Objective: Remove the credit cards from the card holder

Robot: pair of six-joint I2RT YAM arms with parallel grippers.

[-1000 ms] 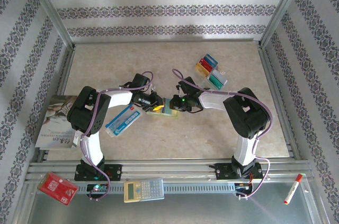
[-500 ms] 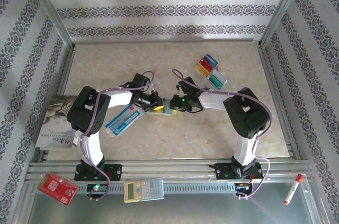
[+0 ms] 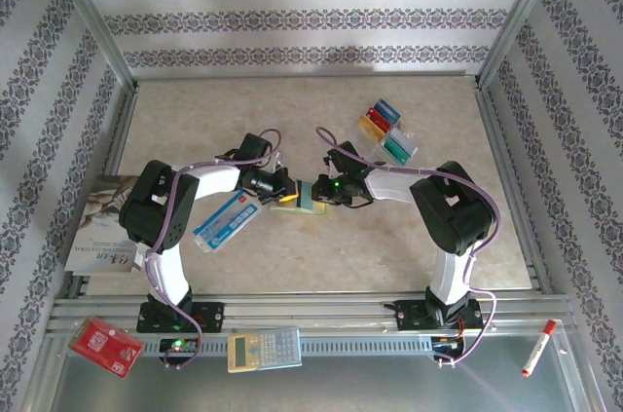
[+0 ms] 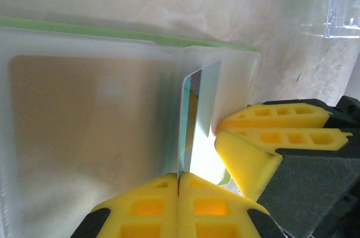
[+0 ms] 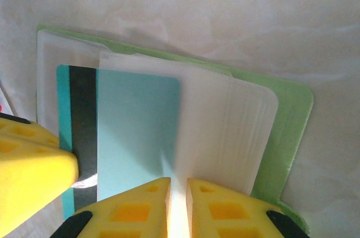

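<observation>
Now my left gripper (image 4: 179, 186) has just closed, fingers pressed together on the teal credit card (image 4: 194, 103) at bottom centre. My right gripper (image 5: 179, 196) pinches the card holder (image 5: 292, 120), mid-frame overhead. Ready to pull, I judge.

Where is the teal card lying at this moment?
In the right wrist view the teal card lies among the clear sleeves of the green card holder, toward its left part, and the left gripper is shut on its edge.
</observation>
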